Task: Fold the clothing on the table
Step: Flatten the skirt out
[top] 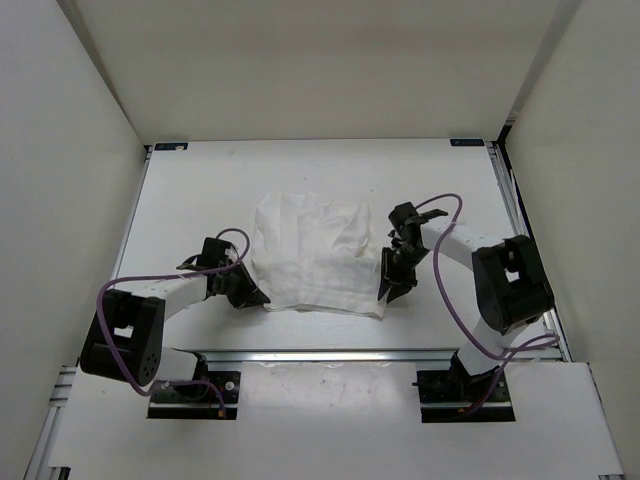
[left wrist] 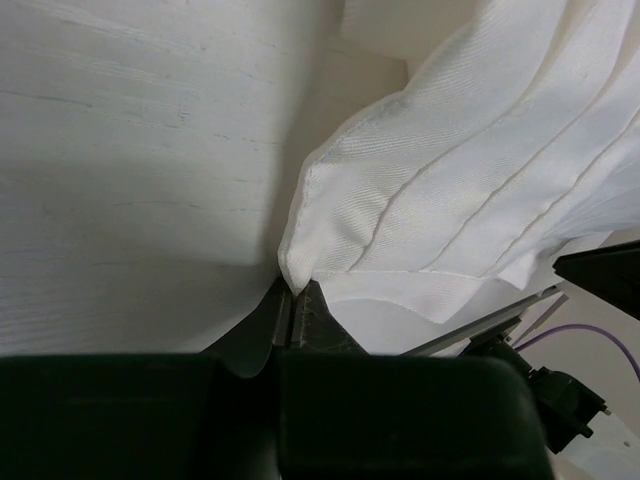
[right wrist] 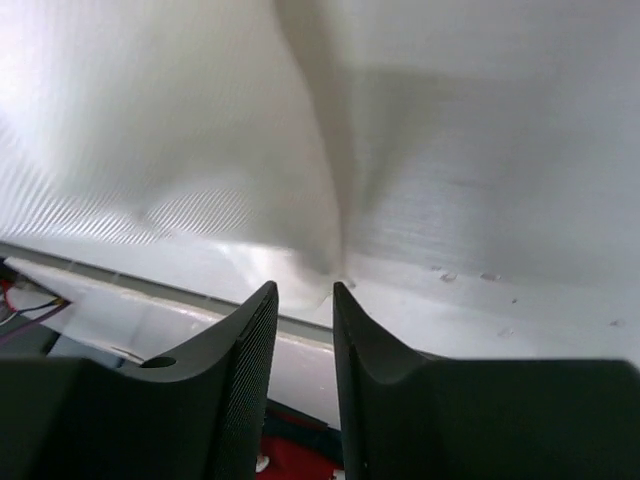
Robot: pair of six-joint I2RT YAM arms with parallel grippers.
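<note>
Now left tool (left wrist: 292,298) pinches the 7 o'clock corner of the clothing (top: 315,255) on the table (top: 200,190); right tool (right wrist: 305,292), at its 4 o'clock edge, jaws slightly spread.

The white table (top: 200,200) carries one thing: the white clothing (top: 315,255), which lies wrinkled near its middle. A silver rail (top: 350,355) runs along the near edge. Small blue marks (top: 170,146) sit at the far corners.

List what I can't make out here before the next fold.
- Top view: right gripper fingertips, too small and dark to separate against the clothing.
- Right wrist view: clothing blurred, too close; which edge, unclear.
- Left wrist view: clothing cut off at top and right edges, past the left gripper.
</note>
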